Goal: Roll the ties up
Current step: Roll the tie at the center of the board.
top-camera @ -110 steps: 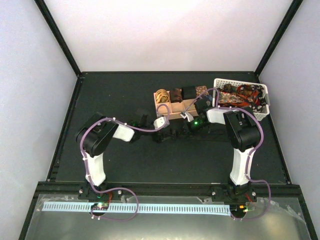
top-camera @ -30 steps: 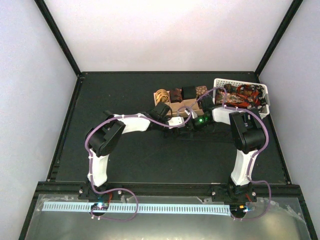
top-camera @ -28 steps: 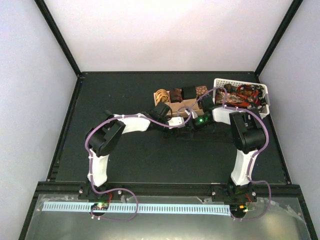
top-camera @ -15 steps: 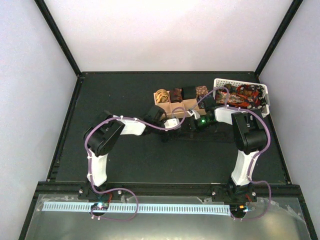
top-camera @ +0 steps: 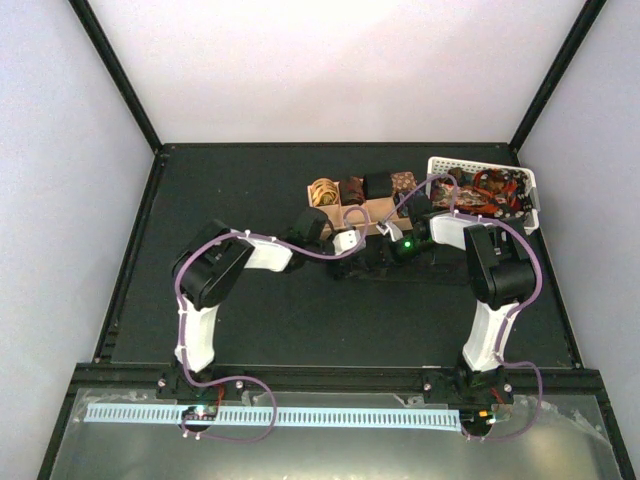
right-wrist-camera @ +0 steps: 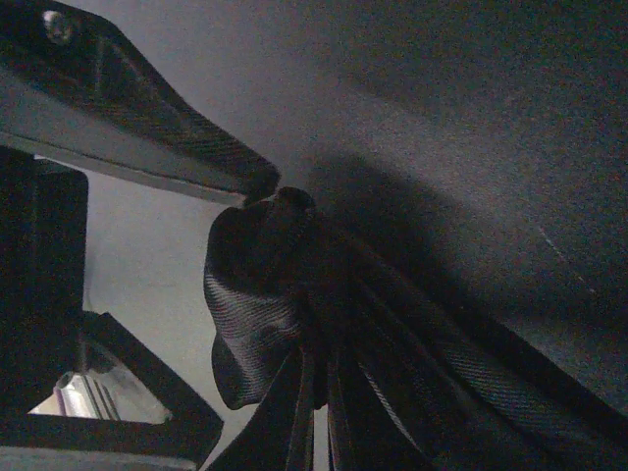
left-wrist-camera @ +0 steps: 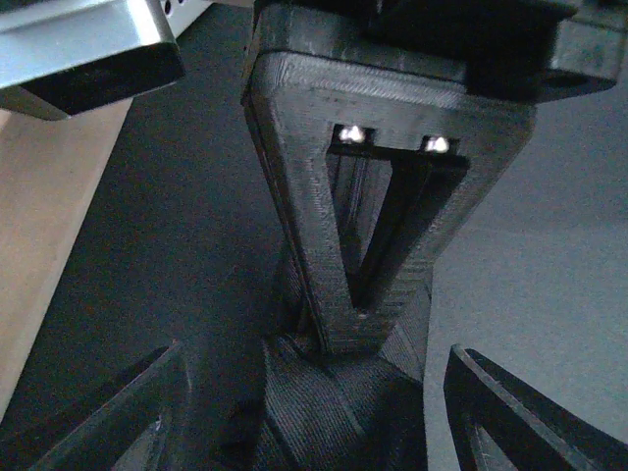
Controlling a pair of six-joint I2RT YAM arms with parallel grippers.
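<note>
- Dark tie (right-wrist-camera: 257, 324): bunched end sat mid-table (top-camera: 250, 320), just near-side of the tray (top-camera: 372, 212). Its length appeared to trail toward the table's right edge.
- Right gripper (top-camera: 382, 258): pinched that end.
- Left gripper (top-camera: 350, 243): released, fingers straddling the end from the left.

I see a wooden tray (top-camera: 372, 212) right of centre on the black counter (top-camera: 230, 190), a white perforated basket (top-camera: 436, 164) just beside it to the right.
</note>
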